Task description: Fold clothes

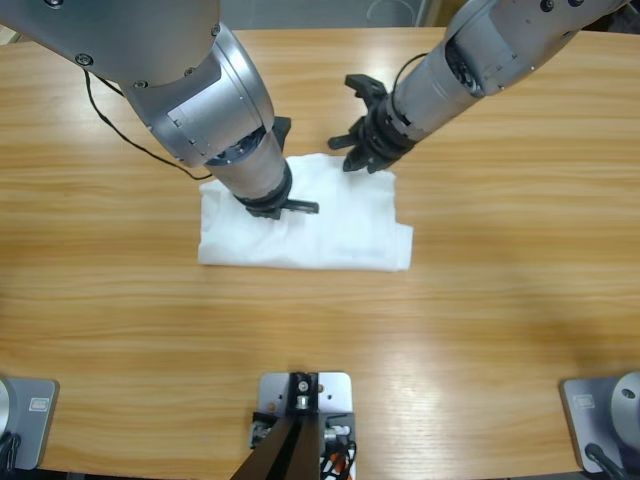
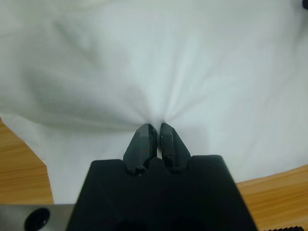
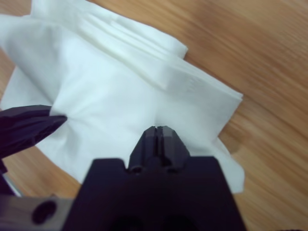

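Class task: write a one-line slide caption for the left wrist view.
Left gripper pinching the white T-shirt, fabric creases radiating from its closed jaws, wooden table at the edges.

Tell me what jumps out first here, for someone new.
A plain white cotton T-shirt, folded into a compact rectangle, lies mid-table on the long wooden table. Both silver-grey arms bear down on it: the left tool pinches the cloth near its middle, creases fanning out from the tips. The right tool is shut at the shirt's far edge.
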`<state>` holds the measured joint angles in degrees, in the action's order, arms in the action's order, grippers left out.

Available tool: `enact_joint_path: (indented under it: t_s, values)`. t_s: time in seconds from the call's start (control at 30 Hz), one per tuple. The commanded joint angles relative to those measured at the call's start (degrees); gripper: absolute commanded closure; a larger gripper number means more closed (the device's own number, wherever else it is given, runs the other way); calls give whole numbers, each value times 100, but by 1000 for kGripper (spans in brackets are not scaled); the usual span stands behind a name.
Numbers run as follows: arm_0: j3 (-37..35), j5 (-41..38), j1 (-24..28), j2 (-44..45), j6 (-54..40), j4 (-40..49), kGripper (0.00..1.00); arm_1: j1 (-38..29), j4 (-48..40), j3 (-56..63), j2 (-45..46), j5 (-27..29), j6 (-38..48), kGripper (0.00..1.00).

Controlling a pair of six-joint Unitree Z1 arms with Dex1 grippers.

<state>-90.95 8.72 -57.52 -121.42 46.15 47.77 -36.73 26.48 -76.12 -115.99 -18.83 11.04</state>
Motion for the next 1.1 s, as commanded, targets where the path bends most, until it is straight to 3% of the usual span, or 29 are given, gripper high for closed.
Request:
enact_joint_path:
  t_s: [0.03, 0.3, 0.6, 0.9, 1.0, 1.03, 1.1]
  values:
    - [-23, -46, -58, -302, -44, 49, 1000, -124, 88, 294, -116, 118, 285, 1000]
    - [-68, -46, -58, -346, -53, 49, 1000, -166, 183, 261, -208, 174, 450, 1000]
    - [-72, -46, -56, -316, -53, 57, 1000, -256, 47, 198, -992, 134, 452, 1000]
    - [-54, -35, -58, 305, -9, 151, 1000, -256, 51, 173, -1219, 160, 461, 1000]
    - [-61, 170, -58, 347, -159, 302, 251, -256, 58, 175, -1224, 158, 470, 1000]
    - [-72, 225, -56, 347, -276, 307, 69, -256, 59, 176, -1224, 151, 470, 1000]
    - [-72, 348, -58, 356, -375, 376, 4, -256, 59, 168, -1234, 165, 470, 1000]
